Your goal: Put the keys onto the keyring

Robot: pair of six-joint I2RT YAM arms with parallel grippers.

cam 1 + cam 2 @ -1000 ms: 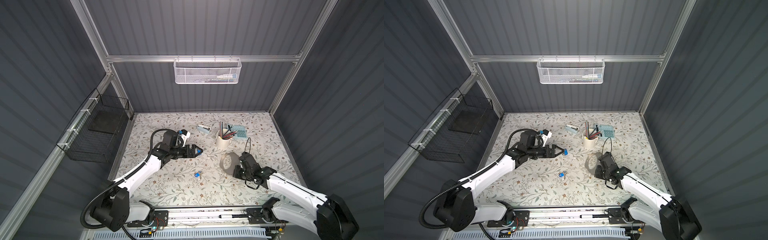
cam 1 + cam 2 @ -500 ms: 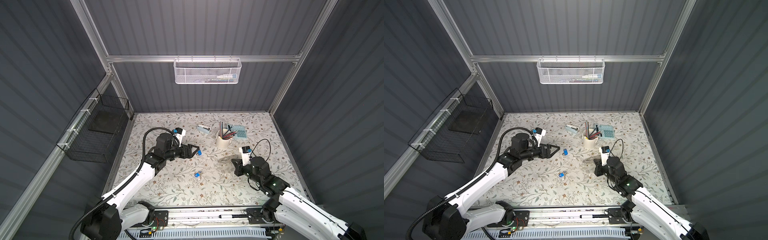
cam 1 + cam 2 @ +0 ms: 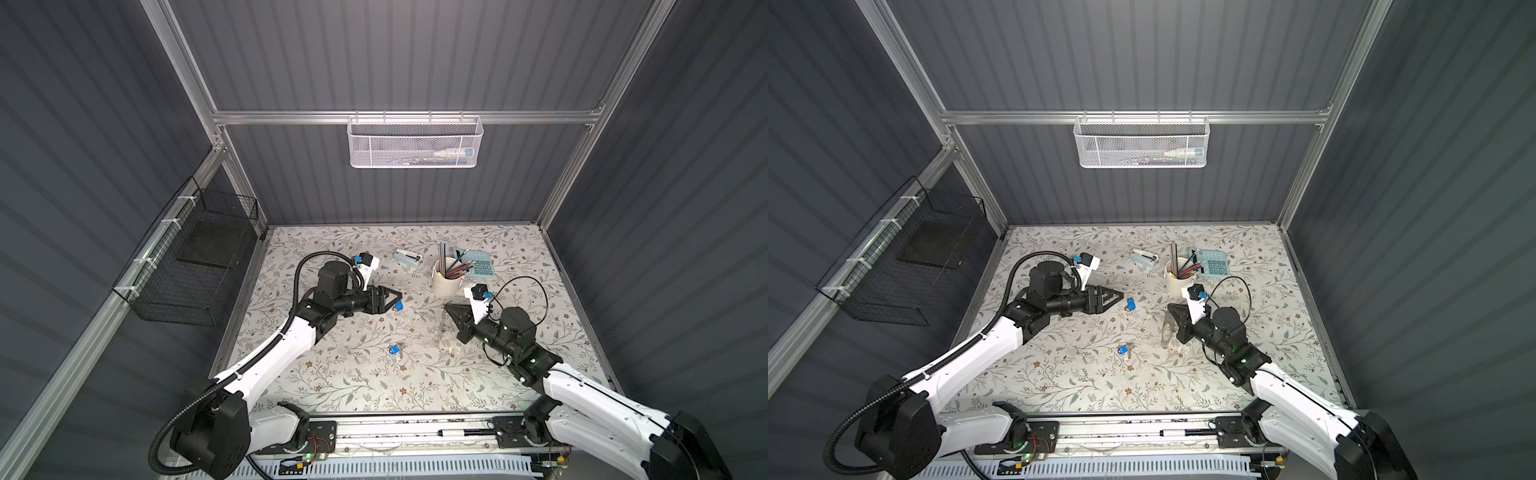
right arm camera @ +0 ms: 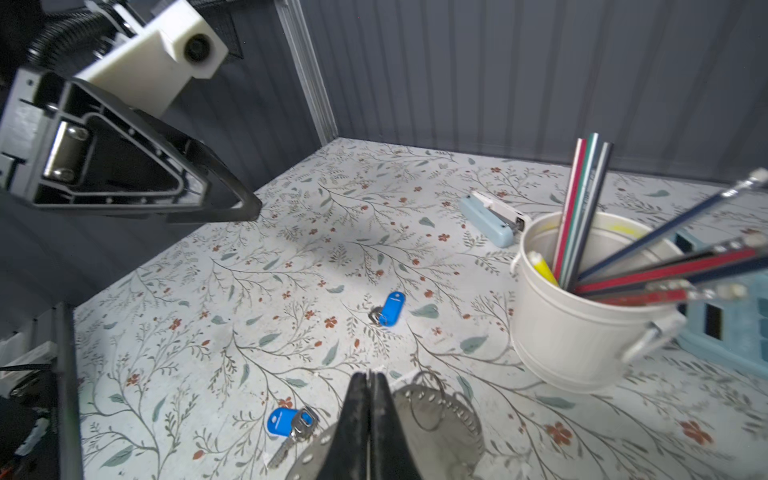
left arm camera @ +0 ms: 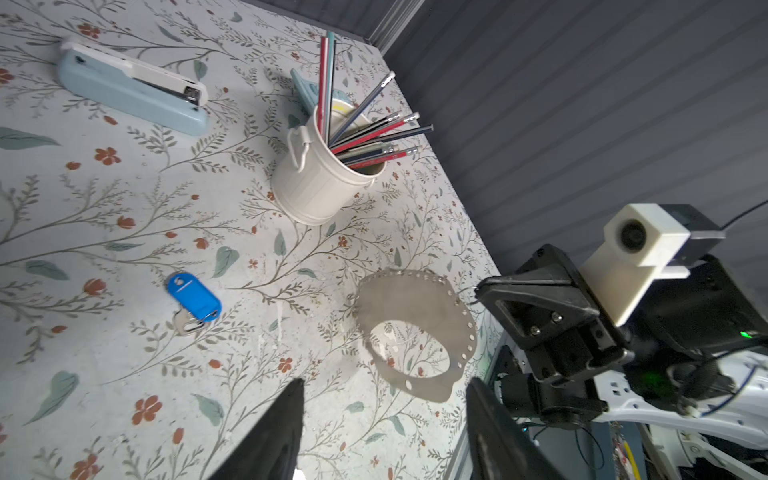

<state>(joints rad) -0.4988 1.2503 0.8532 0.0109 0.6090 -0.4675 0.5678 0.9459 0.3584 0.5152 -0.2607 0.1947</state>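
One floral table (image 3: 374, 386), closed in by dark walls on three sides. Two arms. The left arm (image 3: 274, 353) reaches in low, and its left gripper (image 3: 397, 296) hovers over the table with fingers apart and nothing between them. The right arm (image 3: 582, 386) ends in the right gripper (image 4: 368, 390), fingers pressed together on the rim of the keyring. Two baskets: one black wire basket (image 3: 195, 266) on the left wall, and one white mesh basket (image 3: 415, 145) hung on the back rail, its contents too small to name. One pale blue calculator (image 3: 482, 266) sits at the back, just behind the cup. One keyring (image 5: 399, 297): a flat grey loop with studs along its rim, tilted up on edge from the right gripper, in front of the cup and apart from it. I cannot tell whether its low edge meets the table. One white cup (image 3: 446, 286) stands upright with pencils fanned out of it, count unsure. One pale blue stapler (image 3: 408, 258) lies flat, left of the cup. Two keys, each with a blue tag, both flat on the table, neither on the keyring. The far key (image 3: 399, 306) is just past the left gripper's fingertips. The near key (image 3: 395, 350) is closer to the front edge, between the arms, near the keyring but apart from it.
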